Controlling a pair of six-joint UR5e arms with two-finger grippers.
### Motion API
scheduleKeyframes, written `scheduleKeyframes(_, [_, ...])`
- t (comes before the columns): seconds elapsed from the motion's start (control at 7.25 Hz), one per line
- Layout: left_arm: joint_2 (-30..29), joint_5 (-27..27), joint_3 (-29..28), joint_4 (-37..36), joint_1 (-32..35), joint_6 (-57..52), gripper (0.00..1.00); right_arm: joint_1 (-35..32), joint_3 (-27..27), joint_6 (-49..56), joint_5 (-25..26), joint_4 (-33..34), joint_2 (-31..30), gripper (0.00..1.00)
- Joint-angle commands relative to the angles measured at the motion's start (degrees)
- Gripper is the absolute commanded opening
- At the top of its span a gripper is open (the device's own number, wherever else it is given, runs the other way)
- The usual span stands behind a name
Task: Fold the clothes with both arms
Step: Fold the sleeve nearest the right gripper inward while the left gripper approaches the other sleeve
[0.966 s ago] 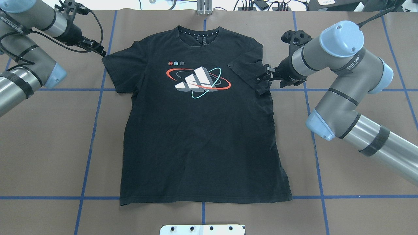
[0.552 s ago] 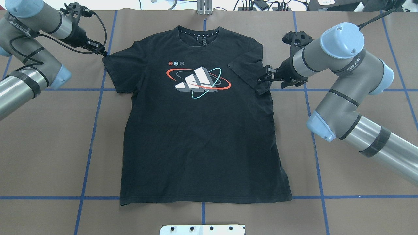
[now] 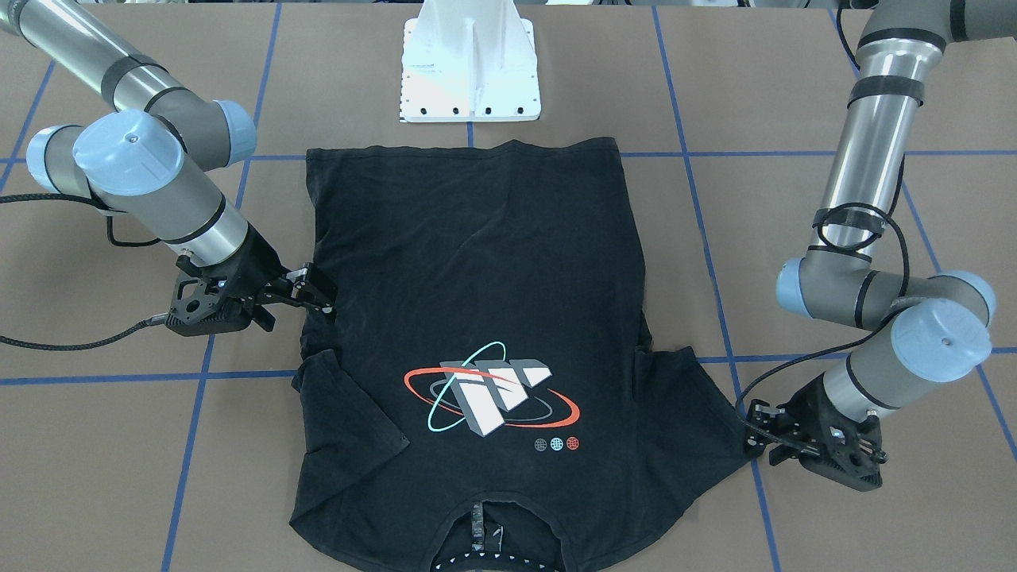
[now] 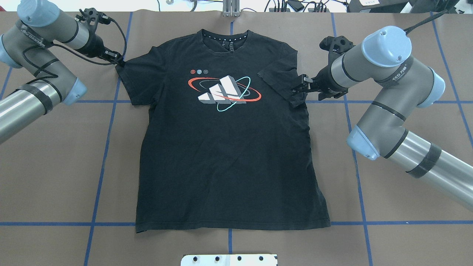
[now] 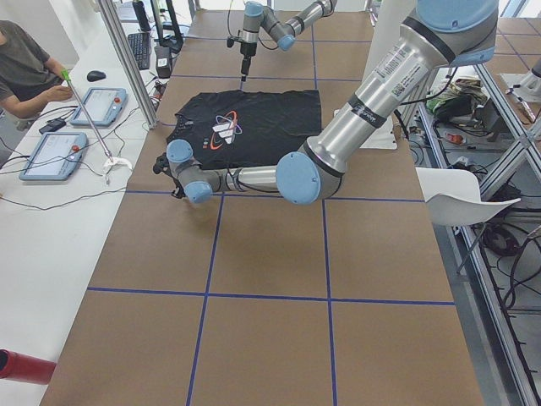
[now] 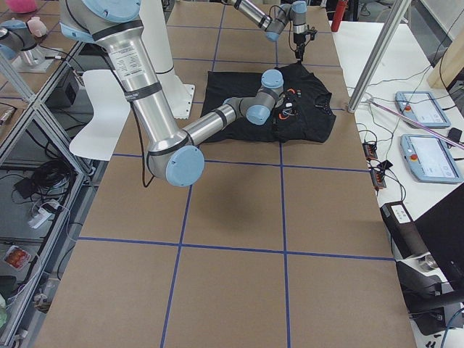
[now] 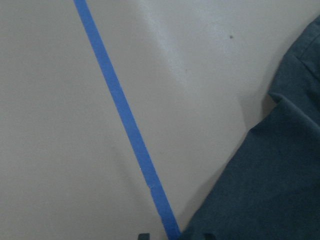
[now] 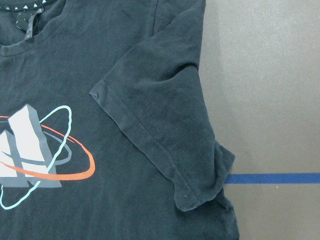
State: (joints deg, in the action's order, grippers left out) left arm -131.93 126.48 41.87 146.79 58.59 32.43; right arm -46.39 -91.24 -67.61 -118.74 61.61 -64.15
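The black T-shirt (image 4: 229,155) lies flat and logo-up on the brown table, neckband at the far side. Its sleeve on the right arm's side (image 8: 160,125) is folded inward over the chest. My right gripper (image 4: 297,85) hovers open at that folded sleeve's outer edge with nothing between its fingers; it is also seen from the front (image 3: 322,292). My left gripper (image 4: 119,61) is closing at the tip of the other sleeve, which still lies spread out (image 3: 699,397). In the left wrist view that sleeve (image 7: 270,190) fills the lower right, beside a blue tape line (image 7: 125,125).
The white bolted pedestal (image 3: 470,71) stands just beyond the shirt's hem. Blue tape lines (image 4: 103,147) grid the brown table cover. A seated person (image 5: 25,68) and tablets (image 6: 428,156) are at a side table past the shirt's collar end.
My left arm has moved down, lowering its gripper at the spread sleeve's tip. The right arm and the shirt have stayed put.
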Motion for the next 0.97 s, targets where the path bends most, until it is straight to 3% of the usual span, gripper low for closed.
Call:
scheduleKeyframes(0.0, [0.0,-0.01,-0.65,-0.01,-0.14,0.0,0.45,0.07,0.01,-0.06,0.09,0.0,0.08,1.0])
scheduleKeyframes(0.14, [0.0,-0.01,-0.65,-0.01,-0.14,0.09,0.42,0.15,0.09,-0.06,0.09,0.0,0.08,1.0])
scheduleKeyframes(0.28, [0.0,-0.01,-0.74,-0.1,-0.14,0.27,0.32,0.16,0.09,-0.15,0.18,0.0,0.16,1.0])
scheduleKeyframes(0.41, [0.0,-0.01,-0.74,-0.1,-0.14,0.88,0.12,0.24,0.09,-0.15,0.44,0.0,0.25,1.0])
scheduleKeyframes(0.55, [0.0,-0.01,-0.74,-0.1,-0.14,0.97,0.0,0.24,0.09,-0.15,0.53,0.09,0.34,1.0])
scheduleKeyframes(0.83, [-0.26,0.69,2.66,-0.01,0.03,7.44,0.0,0.33,0.01,-0.15,0.62,0.09,0.34,1.0])
